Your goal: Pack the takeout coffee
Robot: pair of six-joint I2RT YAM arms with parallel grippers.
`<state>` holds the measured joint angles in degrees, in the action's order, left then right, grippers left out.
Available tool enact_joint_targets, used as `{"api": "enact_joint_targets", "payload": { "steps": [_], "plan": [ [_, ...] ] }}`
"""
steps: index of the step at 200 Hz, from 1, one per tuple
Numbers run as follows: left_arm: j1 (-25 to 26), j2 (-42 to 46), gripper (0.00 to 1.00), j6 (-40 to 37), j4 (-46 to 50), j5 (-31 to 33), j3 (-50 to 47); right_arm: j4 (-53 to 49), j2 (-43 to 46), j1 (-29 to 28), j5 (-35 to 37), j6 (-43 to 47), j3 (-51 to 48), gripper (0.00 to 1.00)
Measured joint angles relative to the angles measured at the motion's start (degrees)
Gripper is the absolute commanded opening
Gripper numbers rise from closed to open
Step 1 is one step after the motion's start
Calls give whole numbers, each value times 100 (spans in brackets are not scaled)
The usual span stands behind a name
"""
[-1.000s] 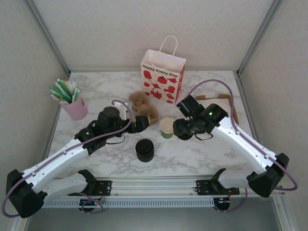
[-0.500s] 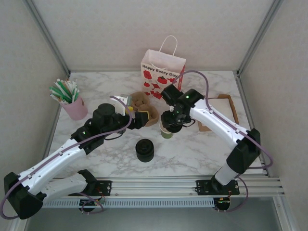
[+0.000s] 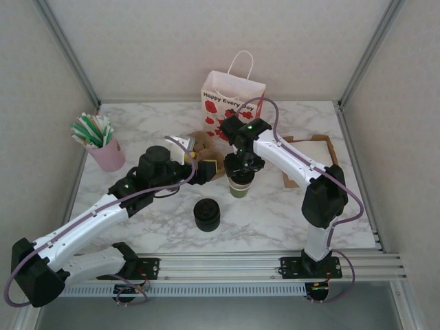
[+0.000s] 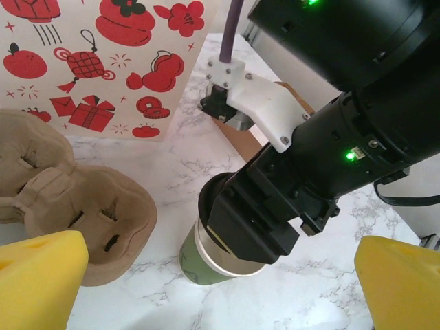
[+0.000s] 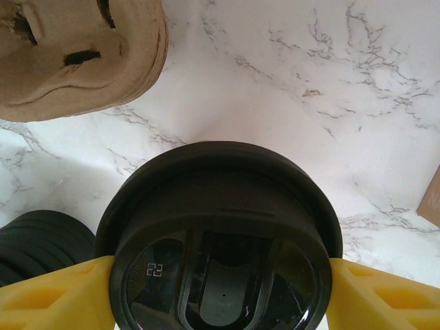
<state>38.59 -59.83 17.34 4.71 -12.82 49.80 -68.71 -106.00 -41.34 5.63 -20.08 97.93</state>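
Dead centre of the desk stands the takeout coffee cup, upright, its long axis straight up and down, and the right claw sits squarely on top of it. In the right wrist view the black lid lies between the two yellow fingers, one pad pressed to each side of it. That reads as a grip on the lid, jaws closed as far as its width allows. So the cup is directly beneath that claw, and that is the relation everything turns on: any next move is a straight vertical one, a press down or a lift. Whether the lid is fully snapped home on the white rim I can't tell, since the claw body covers the seam. Over on the left, the left claw hangs high with its jaws spread wide and nothing in them. The cup stands just ahead of it, roughly between the lines of its two pads but not touched. The right arm is plainly the nearer one, already on the cup, with the left ready to steady it from the side. Just left of the cup lies the brown pulp cup carrier, close but apart from it. The red-printed gift bag stands on the far side, and a stack of black lids sits nearer and slightly left. My read: lid first, packing after.
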Motion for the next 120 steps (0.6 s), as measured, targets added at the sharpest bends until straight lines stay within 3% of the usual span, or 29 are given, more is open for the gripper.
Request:
{"api": "enact_joint_targets", "payload": {
  "steps": [120],
  "plan": [
    [0, 0, 100, 28, -20, -59, -2, -166, -74, -87, -118, 22, 42, 73]
  ]
}}
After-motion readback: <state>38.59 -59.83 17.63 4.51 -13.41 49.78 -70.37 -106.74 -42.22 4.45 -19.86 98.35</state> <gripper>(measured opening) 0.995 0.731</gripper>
